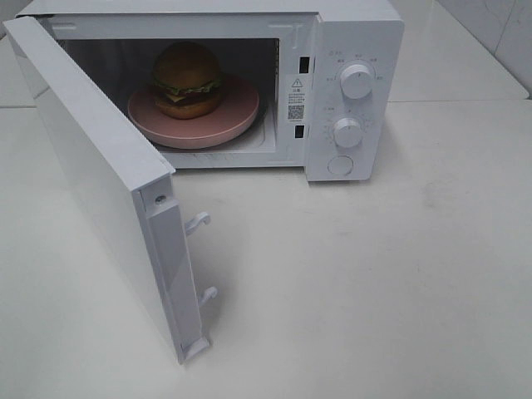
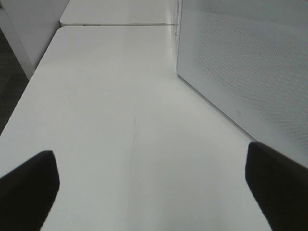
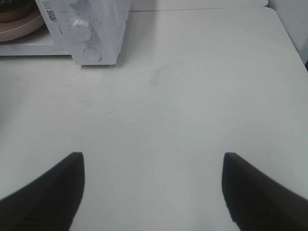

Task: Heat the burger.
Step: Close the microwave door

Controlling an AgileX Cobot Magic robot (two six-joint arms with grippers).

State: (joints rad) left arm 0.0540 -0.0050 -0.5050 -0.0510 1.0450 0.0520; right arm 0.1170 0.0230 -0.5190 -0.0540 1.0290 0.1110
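The burger [image 1: 187,79] sits on a round pink plate [image 1: 233,116] inside the white microwave [image 1: 357,33], whose door [image 1: 91,166] stands swung wide toward the front left. No arm shows in the exterior high view. In the left wrist view my left gripper [image 2: 151,185] is open over bare table, its dark fingers [image 2: 29,190] far apart, with the door's outer face [image 2: 240,62] just beside it. My right gripper [image 3: 151,192] is open too, empty, hovering above the table in front of the microwave's control panel [image 3: 89,33]; a sliver of the burger [image 3: 12,10] and the plate's edge [image 3: 21,26] show.
Two knobs [image 1: 357,81] and a round button [image 1: 340,165] sit on the microwave's right panel. Two latch hooks [image 1: 199,221] stick out of the door's edge. White table [image 1: 374,291] stretches in front and to the right. The table's edge [image 2: 19,91] drops off beside my left gripper.
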